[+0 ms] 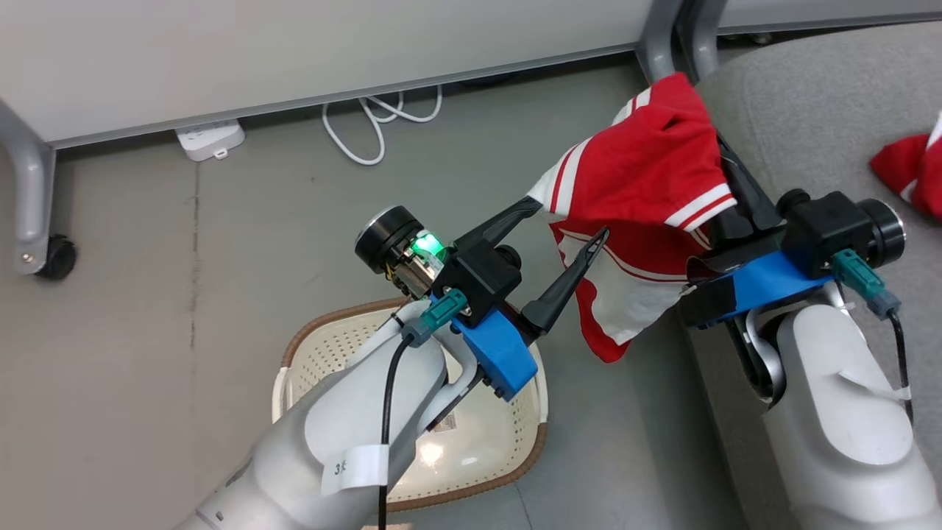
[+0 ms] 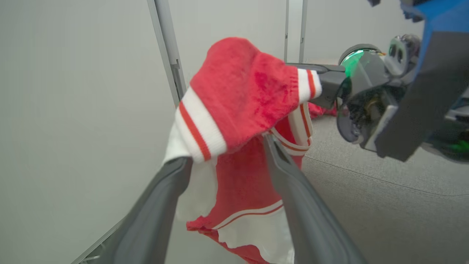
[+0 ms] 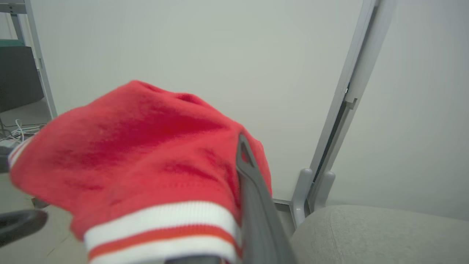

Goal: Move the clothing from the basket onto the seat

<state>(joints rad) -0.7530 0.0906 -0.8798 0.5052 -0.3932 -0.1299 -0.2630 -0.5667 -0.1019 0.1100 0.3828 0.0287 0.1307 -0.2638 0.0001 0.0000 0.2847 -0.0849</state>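
Note:
The clothing, a red garment (image 1: 647, 177) with white panels and stripe trim, hangs over the floor beside the seat (image 1: 809, 110). My right gripper (image 1: 736, 180) is shut on its top fold, fingertips hidden under the cloth. In the right wrist view one dark finger (image 3: 253, 205) shows against the red fabric (image 3: 146, 146). My left gripper (image 1: 567, 221) stands open, its tips at the garment's left edge. From the left wrist, the open left gripper (image 2: 227, 150) straddles the hanging cloth (image 2: 242, 183). A second red garment (image 1: 912, 173) lies on the seat. The basket (image 1: 324, 327) sits on the floor under my left forearm.
A pale wall panel on grey metal legs (image 1: 662, 37) runs along the back, with a castor foot (image 1: 44, 258) at far left. A white power strip (image 1: 210, 140) and looped cable (image 1: 375, 125) lie on the grey floor near the panel.

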